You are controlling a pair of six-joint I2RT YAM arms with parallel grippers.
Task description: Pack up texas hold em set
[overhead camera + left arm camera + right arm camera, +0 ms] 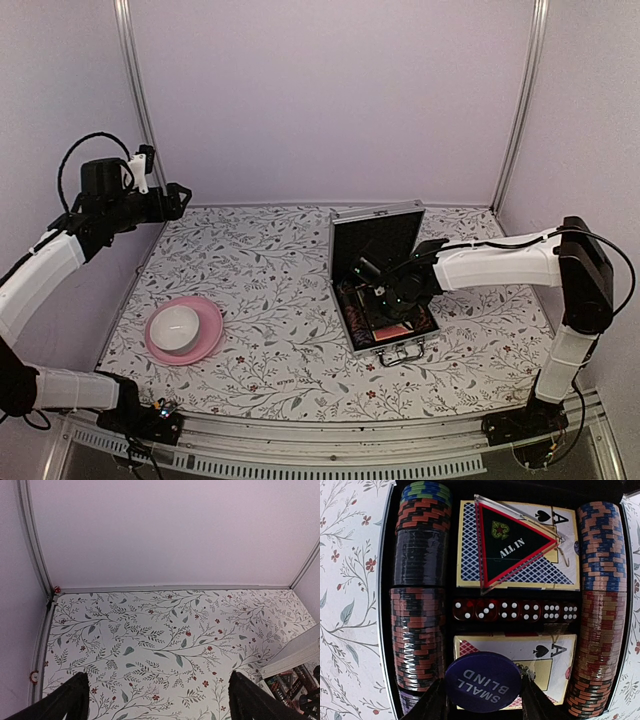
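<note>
One open case [372, 236] sat right of table [280, 350] centre, long axis crosswise, handle [402, 352] nearward, holding two card decks [470, 555], two chip columns [417, 605], one triangle [512, 542] (tip sideways). Right gripper [483, 702] clamped the blue disc [483, 680]; left gripper [157, 700] gaped.

White shells are being shown on the left arm [40, 275] and right arm [500, 265], black joints between; a black cable [66, 160] is being seen looping off the left, and the left gripper [157, 690] is being shown black-fingered.
</note>
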